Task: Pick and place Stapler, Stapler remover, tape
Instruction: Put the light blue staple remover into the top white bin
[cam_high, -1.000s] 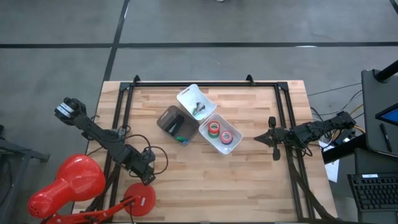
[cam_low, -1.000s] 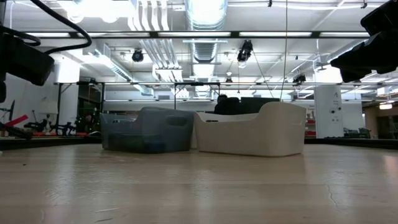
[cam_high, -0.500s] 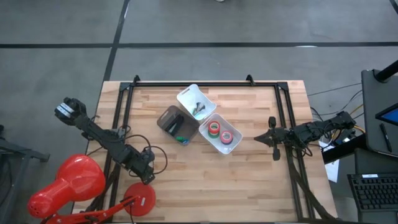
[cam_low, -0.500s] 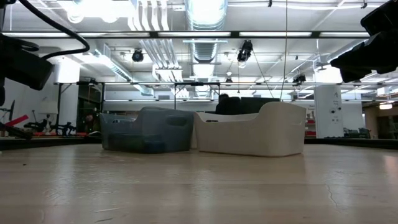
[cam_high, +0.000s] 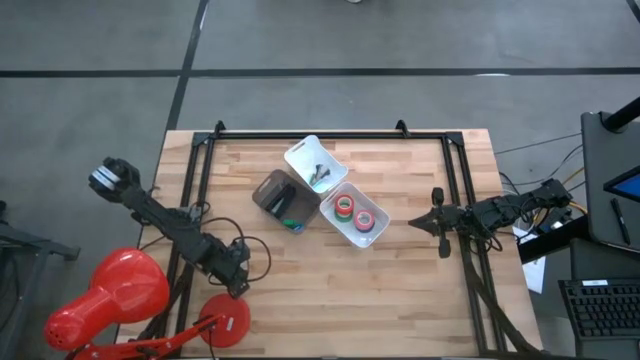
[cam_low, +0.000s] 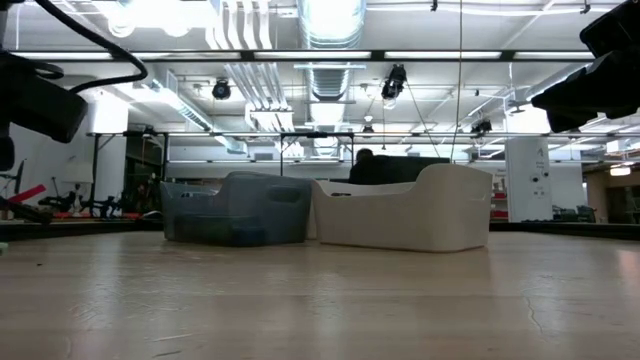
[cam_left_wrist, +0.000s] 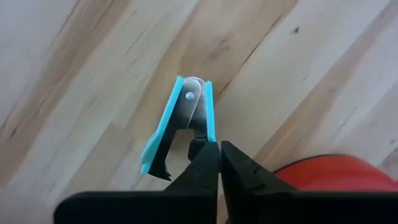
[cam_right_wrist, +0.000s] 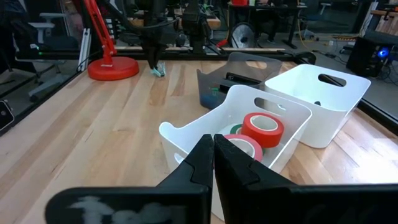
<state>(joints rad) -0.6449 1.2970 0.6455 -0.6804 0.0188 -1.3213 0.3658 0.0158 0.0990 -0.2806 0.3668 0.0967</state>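
Note:
A teal stapler remover (cam_left_wrist: 180, 124) lies on the wood near the table's near left corner, its two arms spread and its pivot end away from the wrist. My left gripper (cam_left_wrist: 214, 146) (cam_high: 238, 287) stands over it, shut. In the right wrist view the remover (cam_right_wrist: 157, 71) shows small under that gripper. Red and green tape rolls (cam_high: 352, 210) (cam_right_wrist: 261, 129) lie in a white bin (cam_high: 372, 232) at mid table. A dark stapler (cam_right_wrist: 239, 79) lies in the grey bin (cam_high: 270, 188). My right gripper (cam_high: 437, 222) (cam_right_wrist: 212, 140) hovers shut, right of the bins. My left gripper is shut at the free end of one teal arm (cam_left_wrist: 212, 134) of the stapler remover, which runs edge-on into the seam between the two fingers. The fingers come from above, along that arm. The fingertips hide the exact contact. The remover lies on the table.
A red lamp base (cam_high: 225, 320) (cam_left_wrist: 329, 171) stands close beside the left gripper at the table's near left edge, and the lamp's red head (cam_high: 110, 300) is off the table. A second white bin (cam_high: 300, 155) touches the others. Black frame rails (cam_high: 310, 133) border the table.

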